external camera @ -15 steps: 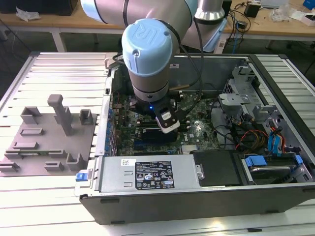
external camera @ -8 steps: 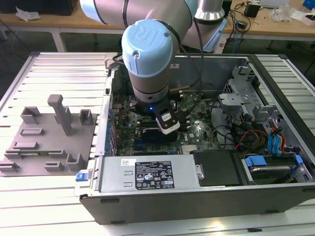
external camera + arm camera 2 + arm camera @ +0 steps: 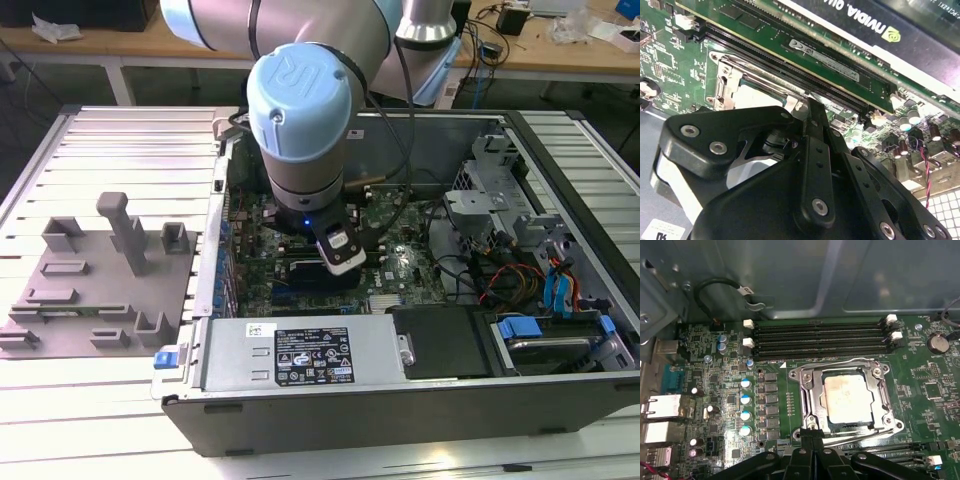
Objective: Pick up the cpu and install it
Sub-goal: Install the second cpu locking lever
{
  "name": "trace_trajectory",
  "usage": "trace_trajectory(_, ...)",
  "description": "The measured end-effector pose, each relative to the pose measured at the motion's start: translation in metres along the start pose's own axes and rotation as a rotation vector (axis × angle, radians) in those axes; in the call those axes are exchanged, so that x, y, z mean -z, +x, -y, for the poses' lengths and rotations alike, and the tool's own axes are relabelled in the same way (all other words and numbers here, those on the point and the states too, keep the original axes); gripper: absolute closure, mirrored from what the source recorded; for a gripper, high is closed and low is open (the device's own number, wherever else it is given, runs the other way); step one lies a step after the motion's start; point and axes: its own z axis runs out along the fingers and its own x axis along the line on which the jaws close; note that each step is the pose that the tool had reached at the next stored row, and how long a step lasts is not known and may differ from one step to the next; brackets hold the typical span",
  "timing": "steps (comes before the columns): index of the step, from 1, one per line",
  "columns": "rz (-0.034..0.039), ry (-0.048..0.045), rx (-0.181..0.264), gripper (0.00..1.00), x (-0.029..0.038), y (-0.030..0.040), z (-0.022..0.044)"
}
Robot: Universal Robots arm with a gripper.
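Evidently, the cpu [image 3: 847,399], a flat square chip with a pale, matt metal top, sat inside the motherboard socket [image 3: 846,401], enclosed by a bright steel frame with rounded corners. In the first wrist view the socket lay on the green motherboard [image 3: 730,365], just beside four long black memory slots [image 3: 822,337] with white end clips. A row of small blue-topped cylindrical capacitors [image 3: 745,407] stood near the socket's other side.

The tool [image 3: 811,440] hung directly above the socket's edge. Its black, matt fingers [image 3: 811,432] met in a narrow point in the first wrist view, drawn fully together and gripping nothing; the cpu lay apart from them in its seat. In the second wrist view the tool's black linkage [image 3: 815,165], studded with round screw heads, stood over the steel frame.

In the exterior view the arm's wrist [image 3: 300,130], with a smooth pale blue cap, reached down into the open grey metal computer case [image 3: 400,385]. At the exterior view's left, a grey plastic fixture plate [image 3: 100,290] with upright blocks lay on the ribbed aluminium table [image 3: 100,420].
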Motion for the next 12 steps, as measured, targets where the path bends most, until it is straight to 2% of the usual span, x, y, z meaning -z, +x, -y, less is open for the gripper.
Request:
trace_trajectory(7,-0.0003,-0.0018,0.0,0.89,0.0001,0.0,0.0012)
trace_trajectory(12,-0.0002,-0.0018,0.0,0.89,-0.0029,0.0004,0.0022)
